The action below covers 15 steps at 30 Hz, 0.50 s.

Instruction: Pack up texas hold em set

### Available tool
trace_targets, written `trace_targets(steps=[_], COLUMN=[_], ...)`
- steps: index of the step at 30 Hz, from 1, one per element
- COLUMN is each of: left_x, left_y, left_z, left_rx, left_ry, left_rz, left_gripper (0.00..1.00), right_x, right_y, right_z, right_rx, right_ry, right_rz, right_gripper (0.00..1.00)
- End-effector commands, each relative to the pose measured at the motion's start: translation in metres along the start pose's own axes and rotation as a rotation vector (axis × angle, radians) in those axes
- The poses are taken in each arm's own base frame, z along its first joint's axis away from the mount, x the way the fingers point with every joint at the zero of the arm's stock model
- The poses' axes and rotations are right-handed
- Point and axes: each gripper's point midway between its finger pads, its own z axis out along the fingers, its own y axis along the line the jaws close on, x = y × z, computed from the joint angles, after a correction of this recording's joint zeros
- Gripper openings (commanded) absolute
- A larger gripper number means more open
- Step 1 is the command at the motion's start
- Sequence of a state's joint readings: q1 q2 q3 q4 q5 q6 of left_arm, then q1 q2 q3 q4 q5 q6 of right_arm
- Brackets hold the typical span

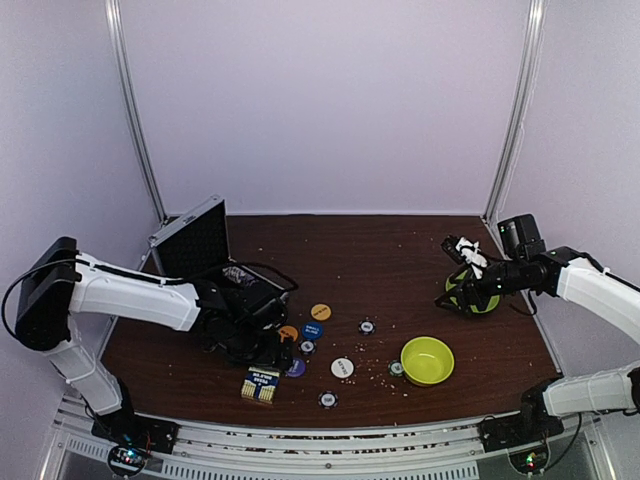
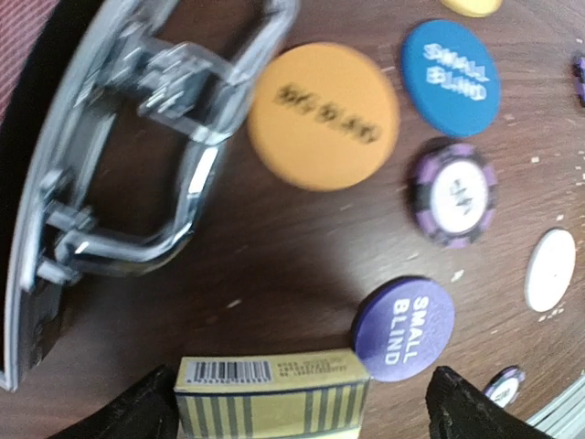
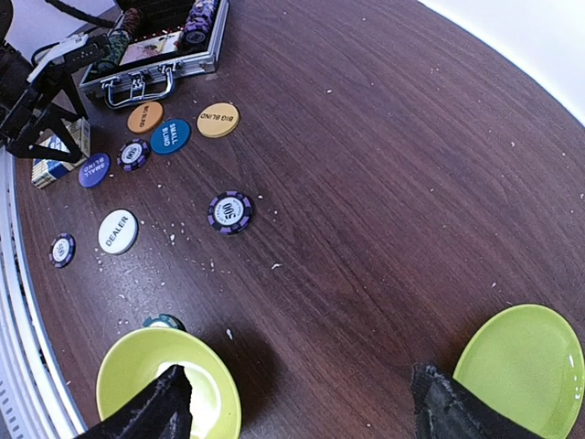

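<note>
The silver case point(image 1: 195, 240) stands open at the back left, with chips in it in the right wrist view point(image 3: 155, 46). Its metal handle point(image 2: 137, 137) faces the loose pieces. A striped card deck point(image 2: 271, 393) lies between my left gripper's point(image 2: 302, 419) open fingers, against the left one; from the top the left gripper point(image 1: 270, 357) is just above the deck point(image 1: 260, 385). The purple small blind button point(image 2: 404, 327) touches the deck's corner. Orange point(image 2: 323, 116), blue point(image 2: 450, 78) and white point(image 2: 551, 270) buttons and a purple chip point(image 2: 452, 192) lie nearby. My right gripper point(image 3: 302, 416) is open and empty.
A lime-green bowl point(image 1: 427, 360) sits front right, with a chip point(image 1: 397, 368) beside it. A lime-green plate point(image 1: 490, 303) lies under my right gripper point(image 1: 468, 290). More chips point(image 1: 367, 326) point(image 1: 328, 399) and a second orange button point(image 1: 320, 312) are scattered mid-table. Crumbs dot the wood.
</note>
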<state>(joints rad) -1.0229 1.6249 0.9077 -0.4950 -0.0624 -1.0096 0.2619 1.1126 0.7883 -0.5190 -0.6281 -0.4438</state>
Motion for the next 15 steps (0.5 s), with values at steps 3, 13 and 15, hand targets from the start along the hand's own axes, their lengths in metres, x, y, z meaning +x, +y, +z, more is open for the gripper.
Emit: trace_targets(steps=[3, 13, 15], left_x=[-0.010, 0.032, 0.039], left_y=[-0.019, 0.007, 0.004], left_z=[-0.003, -0.033, -0.033], left_rx=[-0.037, -0.172, -0.125], left_ry=[0.015, 0.145, 0.166], left_rz=[0.145, 0.306, 0.318], left_gripper=[0.95, 0.98, 0.98], right_x=[-0.003, 0.000, -0.001], right_y=[0.002, 0.001, 0.001], right_z=[-0.001, 0.003, 0.002], right_rx=[-0.008, -0.016, -0.014], right_ry=[0.001, 0.022, 0.021], right_rz=[-0.015, -0.015, -0.019], right_gripper=[0.83, 0.84, 0.84])
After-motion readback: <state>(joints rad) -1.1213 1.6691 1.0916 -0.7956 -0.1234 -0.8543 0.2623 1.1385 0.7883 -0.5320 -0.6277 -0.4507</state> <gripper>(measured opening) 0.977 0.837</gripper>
